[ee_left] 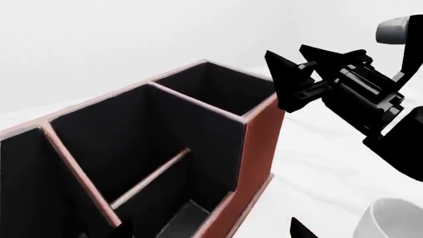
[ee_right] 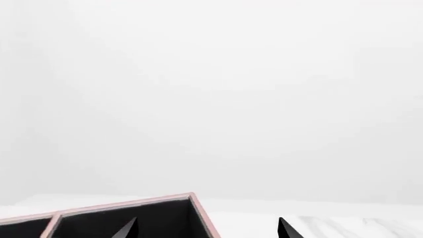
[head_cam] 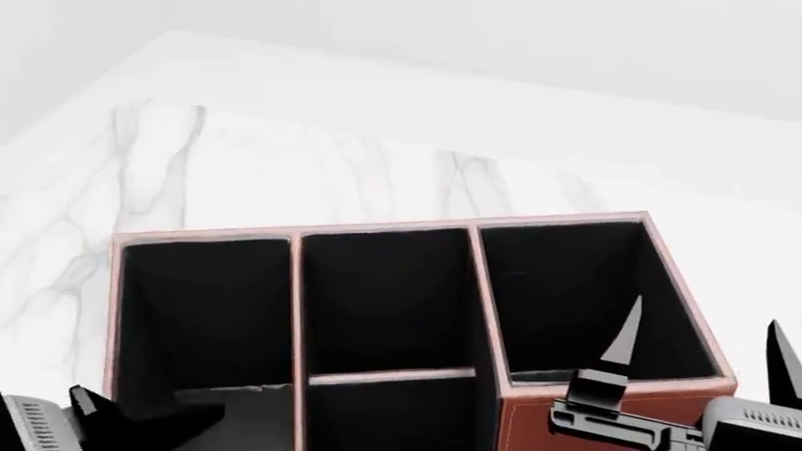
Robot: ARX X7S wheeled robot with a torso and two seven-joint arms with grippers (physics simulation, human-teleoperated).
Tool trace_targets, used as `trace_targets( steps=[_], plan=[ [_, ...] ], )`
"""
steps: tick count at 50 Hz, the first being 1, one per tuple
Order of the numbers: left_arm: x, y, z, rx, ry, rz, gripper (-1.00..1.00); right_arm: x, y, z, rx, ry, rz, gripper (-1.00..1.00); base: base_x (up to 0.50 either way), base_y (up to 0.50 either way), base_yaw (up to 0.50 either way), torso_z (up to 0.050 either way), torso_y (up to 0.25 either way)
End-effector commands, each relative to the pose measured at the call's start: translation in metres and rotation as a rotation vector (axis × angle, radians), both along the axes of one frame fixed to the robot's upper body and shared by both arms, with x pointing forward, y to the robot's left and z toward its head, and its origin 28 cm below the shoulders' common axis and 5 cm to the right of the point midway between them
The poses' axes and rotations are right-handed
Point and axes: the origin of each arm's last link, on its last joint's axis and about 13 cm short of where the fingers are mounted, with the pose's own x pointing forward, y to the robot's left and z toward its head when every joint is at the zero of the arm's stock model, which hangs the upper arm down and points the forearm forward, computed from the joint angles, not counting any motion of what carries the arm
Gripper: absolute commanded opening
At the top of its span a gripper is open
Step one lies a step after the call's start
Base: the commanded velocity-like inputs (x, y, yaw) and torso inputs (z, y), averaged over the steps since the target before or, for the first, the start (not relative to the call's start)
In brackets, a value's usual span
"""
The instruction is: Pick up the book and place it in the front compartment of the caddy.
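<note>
The reddish-brown caddy (head_cam: 564,425) fills the lower head view and also shows in the left wrist view (ee_left: 259,148). The pocket beside its low pink-rimmed divider (ee_left: 152,176) is black-lined. My left gripper (ee_left: 211,230) is open, with its fingertips either side of the caddy's front wall over that pocket. A dark grey flat patch (ee_left: 184,218) lies low in the pocket; I cannot tell whether it is the book. My right gripper (head_cam: 705,324) is open and empty at the caddy's right front corner, and also shows in the left wrist view (ee_left: 286,52). No book shows elsewhere.
A white mug (ee_left: 391,218) stands on the white marble table (head_cam: 251,169) just outside the caddy, near my left gripper. The table's far edge meets a plain white wall. In the right wrist view the caddy's rim (ee_right: 132,203), the wall, my right gripper's fingertips and a strip of the table show.
</note>
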Motion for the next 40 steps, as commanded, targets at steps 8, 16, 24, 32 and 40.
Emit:
trace_targets(
  steps=[8,16,24,32,40],
  plan=[
    [-0.013,-0.006,0.004,0.046,0.135,-0.225,1.0,-0.002,-0.003,-0.002,-0.018,-0.011,-0.003,1.0,0.0,0.0,0.0,0.0,0.0],
    [-0.013,-0.006,0.005,0.061,0.136,-0.24,1.0,-0.001,-0.003,-0.001,-0.02,-0.015,-0.005,1.0,0.0,0.0,0.0,0.0,0.0],
    [-0.013,-0.008,0.0,0.126,0.148,-0.26,1.0,-0.002,-0.004,-0.002,-0.021,-0.016,-0.008,1.0,0.0,0.0,0.0,0.0,0.0],
    [-0.018,-0.009,0.0,0.157,0.141,-0.328,1.0,-0.002,-0.003,-0.002,-0.027,-0.018,-0.011,1.0,0.0,0.0,0.0,0.0,0.0],
    [-0.02,-0.009,-0.002,0.184,0.137,-0.34,1.0,-0.002,-0.003,-0.002,-0.031,-0.019,-0.011,1.0,0.0,0.0,0.0,0.0,0.0]
  ],
)
